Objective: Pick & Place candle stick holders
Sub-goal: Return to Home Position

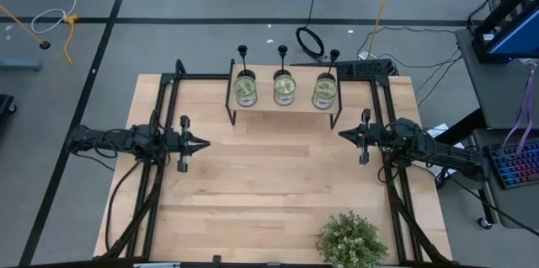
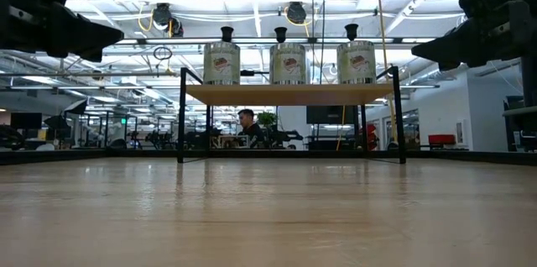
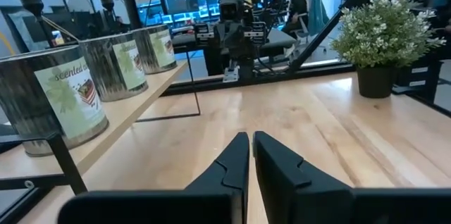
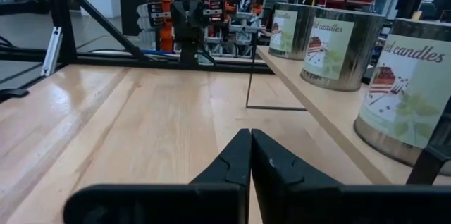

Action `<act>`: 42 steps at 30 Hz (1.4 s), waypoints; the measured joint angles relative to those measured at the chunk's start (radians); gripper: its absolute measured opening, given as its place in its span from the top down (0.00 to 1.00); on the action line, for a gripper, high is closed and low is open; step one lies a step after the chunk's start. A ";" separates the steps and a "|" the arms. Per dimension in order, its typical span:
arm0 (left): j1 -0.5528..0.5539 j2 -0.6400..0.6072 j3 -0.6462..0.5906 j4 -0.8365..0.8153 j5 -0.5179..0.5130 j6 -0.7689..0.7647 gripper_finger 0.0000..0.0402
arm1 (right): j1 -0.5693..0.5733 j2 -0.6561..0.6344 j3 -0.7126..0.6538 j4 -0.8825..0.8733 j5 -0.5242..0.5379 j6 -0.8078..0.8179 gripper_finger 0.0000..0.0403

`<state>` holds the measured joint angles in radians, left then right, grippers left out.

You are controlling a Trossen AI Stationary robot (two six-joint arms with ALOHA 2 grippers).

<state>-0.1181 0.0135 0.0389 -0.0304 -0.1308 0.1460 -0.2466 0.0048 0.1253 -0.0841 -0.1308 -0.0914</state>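
Left hand [image 1: 202, 143]: closed, the fingers all but touching, nothing held; raised over the left part of the counter [image 1: 269, 192], tips turned toward the right hand
Right hand [image 1: 344, 136]: closed, the fingers pressed together, nothing held; raised over the right part of the counter, tips turned toward the left hand
Hands to each other: well apart, faced tip to tip across the counter
Shelf [image 1: 282, 115]: set forward of both hands, to the right of the left hand and to the left of the right hand, by the far edge
Tins [image 1: 285, 88]: three, stood in a row on the shelf
Holders [image 1: 283, 50]: three, one at each tin, the cup tops seen above the tin lids in the low view; forward of both hands and well apart from them; whether each is stood on the shelf behind its tin or on the tin cannot be told
Plant [image 1: 351, 240]: behind the right hand, at the near edge of the counter
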 joint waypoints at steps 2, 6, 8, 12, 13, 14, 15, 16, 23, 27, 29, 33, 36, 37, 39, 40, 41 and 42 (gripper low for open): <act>0.000 0.000 0.000 0.006 0.000 0.000 0.92 | 0.000 0.000 0.000 0.000 0.000 -0.001 0.99; 0.000 0.000 -0.002 0.025 -0.002 -0.001 0.92 | 0.000 0.000 -0.001 0.009 0.000 -0.001 0.99; 0.000 0.000 -0.002 0.026 -0.003 -0.001 0.92 | 0.000 0.002 -0.008 0.050 -0.001 -0.001 0.99; 0.000 0.000 -0.002 0.028 -0.003 -0.001 0.92 | 0.000 0.004 -0.078 0.241 0.002 -0.006 0.99; 0.000 0.000 -0.002 0.028 -0.003 -0.001 0.92 | 0.000 0.006 -0.103 0.298 0.003 -0.005 0.99; 0.000 0.000 -0.002 0.028 -0.003 -0.001 0.92 | 0.000 0.003 -0.106 0.298 0.006 -0.007 0.99; 0.000 0.000 -0.002 0.029 -0.003 -0.001 0.92 | 0.000 0.005 -0.105 0.271 0.013 -0.008 0.99; 0.000 0.000 -0.002 0.029 -0.002 -0.001 0.92 | 0.000 0.011 -0.106 0.244 0.028 -0.007 0.99; 0.000 0.000 -0.002 0.033 -0.003 -0.001 0.92 | 0.000 0.013 -0.100 0.255 0.052 -0.026 0.99; 0.000 0.000 -0.002 0.033 -0.003 -0.001 0.92 | 0.000 0.013 -0.101 0.256 0.052 -0.003 0.99; 0.000 0.000 -0.002 0.033 -0.003 -0.001 0.92 | 0.000 0.012 -0.101 0.257 0.051 -0.001 0.99; 0.000 0.000 -0.002 0.033 -0.003 -0.001 0.92 | 0.000 0.012 -0.101 0.258 0.051 0.000 0.99; 0.000 0.000 -0.002 0.033 -0.002 -0.001 0.92 | 0.000 0.012 -0.101 0.258 0.051 0.000 0.99; 0.000 0.000 -0.002 0.033 -0.003 -0.001 0.92 | 0.000 0.012 -0.102 0.258 0.051 0.000 0.99; 0.000 0.000 -0.002 0.033 -0.003 -0.001 0.92 | 0.000 0.012 -0.102 0.259 0.051 0.000 0.99; 0.000 0.000 -0.002 0.033 -0.003 -0.001 0.92 | 0.000 0.012 -0.102 0.259 0.051 0.000 0.99; 0.000 0.000 -0.002 0.033 -0.003 -0.001 0.92 | 0.000 0.012 -0.102 0.258 0.051 0.000 0.99; 0.000 0.000 -0.002 0.033 -0.002 -0.001 0.92 | 0.000 0.012 -0.102 0.257 0.051 0.000 0.99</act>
<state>-0.1181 0.0139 0.0372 0.0029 -0.1332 0.1448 -0.2470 0.0170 0.0231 0.1732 -0.0795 -0.0909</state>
